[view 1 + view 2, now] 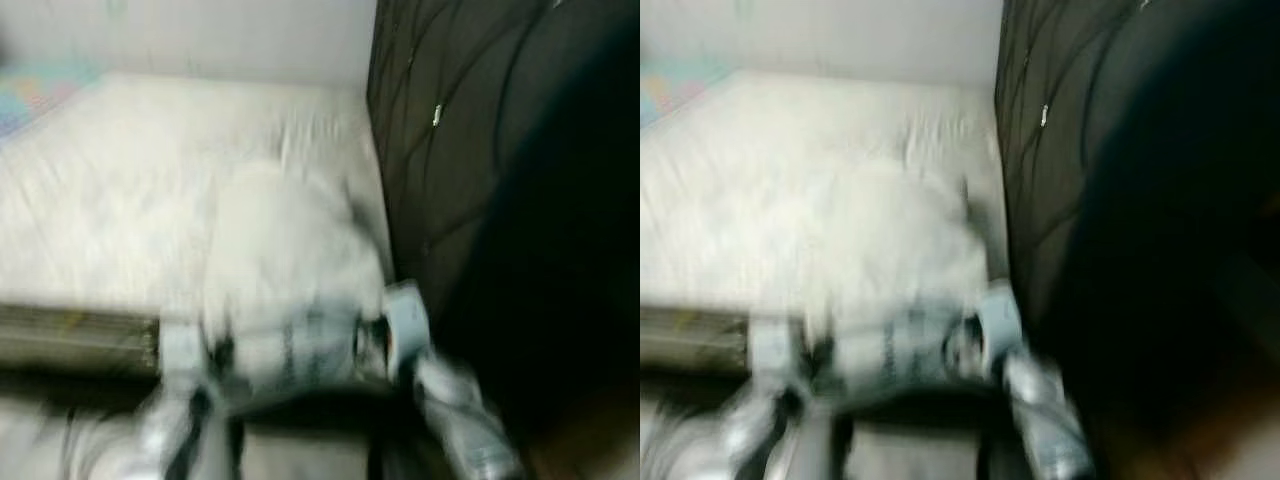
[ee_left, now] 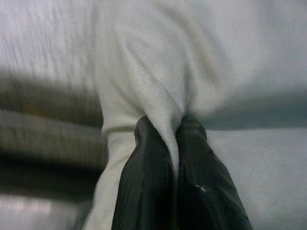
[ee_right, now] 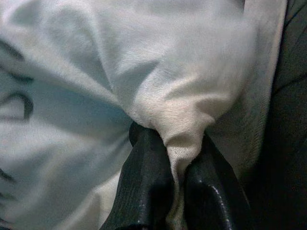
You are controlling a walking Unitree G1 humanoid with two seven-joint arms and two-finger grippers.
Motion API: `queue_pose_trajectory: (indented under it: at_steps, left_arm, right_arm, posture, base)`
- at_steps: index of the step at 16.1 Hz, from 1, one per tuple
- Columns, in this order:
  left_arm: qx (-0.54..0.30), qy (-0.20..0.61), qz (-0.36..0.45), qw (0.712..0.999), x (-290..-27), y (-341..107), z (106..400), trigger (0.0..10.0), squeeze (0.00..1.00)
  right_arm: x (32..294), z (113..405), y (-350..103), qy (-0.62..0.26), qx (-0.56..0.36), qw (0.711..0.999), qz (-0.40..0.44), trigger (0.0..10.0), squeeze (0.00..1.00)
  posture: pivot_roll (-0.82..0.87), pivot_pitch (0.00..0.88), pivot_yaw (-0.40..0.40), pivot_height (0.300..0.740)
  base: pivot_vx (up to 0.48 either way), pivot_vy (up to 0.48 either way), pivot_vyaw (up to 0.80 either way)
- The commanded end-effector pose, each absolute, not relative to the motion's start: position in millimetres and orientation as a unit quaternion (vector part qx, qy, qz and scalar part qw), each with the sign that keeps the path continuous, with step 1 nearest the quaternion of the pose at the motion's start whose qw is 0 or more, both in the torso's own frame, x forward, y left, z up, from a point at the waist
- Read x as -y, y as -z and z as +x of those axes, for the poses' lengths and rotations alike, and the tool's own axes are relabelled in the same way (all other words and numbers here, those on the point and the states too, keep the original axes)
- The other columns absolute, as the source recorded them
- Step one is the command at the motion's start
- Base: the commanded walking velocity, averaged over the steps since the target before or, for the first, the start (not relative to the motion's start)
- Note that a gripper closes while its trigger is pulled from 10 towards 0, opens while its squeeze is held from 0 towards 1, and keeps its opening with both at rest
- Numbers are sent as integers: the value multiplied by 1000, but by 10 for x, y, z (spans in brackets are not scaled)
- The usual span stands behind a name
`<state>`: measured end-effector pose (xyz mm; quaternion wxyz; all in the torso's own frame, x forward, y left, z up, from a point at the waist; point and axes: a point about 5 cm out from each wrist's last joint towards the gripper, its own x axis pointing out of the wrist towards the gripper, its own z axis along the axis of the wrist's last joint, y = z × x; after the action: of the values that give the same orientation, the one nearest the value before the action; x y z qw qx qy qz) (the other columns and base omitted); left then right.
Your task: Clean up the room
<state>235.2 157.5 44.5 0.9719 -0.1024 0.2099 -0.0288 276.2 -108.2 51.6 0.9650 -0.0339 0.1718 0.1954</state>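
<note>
White pillow (image 2: 158,72) pinched in both clenched pincers, left pincer (image 2: 175,143), right pincer (image 3: 180,155).

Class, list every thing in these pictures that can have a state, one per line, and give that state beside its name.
white pillow: bunched, lifted over the bed, pinched at two places.
left gripper: shut on a fold of the pillow.
right gripper: shut on another fold.
bed: covered by a pale, rumpled sheet.
dark panel: upright beside the bed.
</note>
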Motion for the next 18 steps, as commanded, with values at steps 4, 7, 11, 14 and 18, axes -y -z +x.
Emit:
queue_pose_trajectory:
  at_steps: [4,7,11,14,18]
  left_arm:
    - [-165,39,-96,981,-1586,-612,2456,10000,0]
    - [-149,50,-97,983,-1594,-652,2451,10000,0]
    - [-146,61,-97,983,-1582,-657,2445,10000,0]
    - [-145,61,-98,983,-1586,-657,2437,10000,0]
    - [-148,63,-95,982,-1584,-650,2433,10000,0]
  right_arm:
    - [1064,2839,-644,-199,-143,969,-39,10000,0]
    - [1062,2839,-642,-201,-142,968,-41,10000,0]
    - [1053,2839,-643,-203,-142,968,-42,10000,0]
    - [1037,2836,-647,-208,-140,967,-40,10000,0]
    - [1023,2835,-649,-212,-139,967,-38,10000,0]
  posture:
    - [-108,0,-25,599]
    - [-109,0,-26,599]
    - [-107,0,-27,599]
    - [-106,0,-26,599]
    - [-105,0,-26,599]
  base:
    - [0,0,0]
    - [92,0,0]
    - [449,0,0]
    - [480,0,0]
    - [480,0,0]
